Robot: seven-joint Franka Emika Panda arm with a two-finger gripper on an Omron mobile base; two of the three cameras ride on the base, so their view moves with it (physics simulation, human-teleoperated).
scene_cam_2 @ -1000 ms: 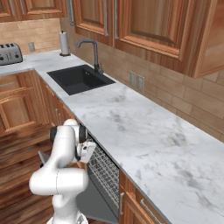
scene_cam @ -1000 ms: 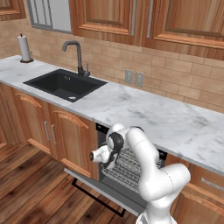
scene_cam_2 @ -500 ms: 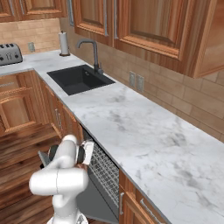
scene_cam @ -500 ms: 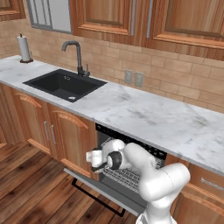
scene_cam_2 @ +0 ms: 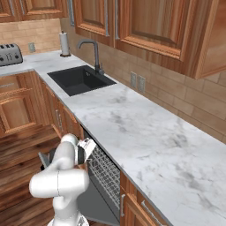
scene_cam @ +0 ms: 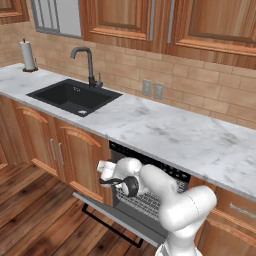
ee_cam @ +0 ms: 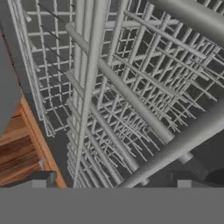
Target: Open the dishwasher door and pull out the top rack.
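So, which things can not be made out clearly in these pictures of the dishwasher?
- Left base view: the arm covers much of the top rack, so how far out it stands is unclear.
- Left base view: the dishwasher door lies open; the control strip under the countertop is too small to read.
- Right base view: the gripper is partly behind the arm; its fingertips are too small to read.
- Hand view: close wire grid; which rack it belongs to cannot be told.
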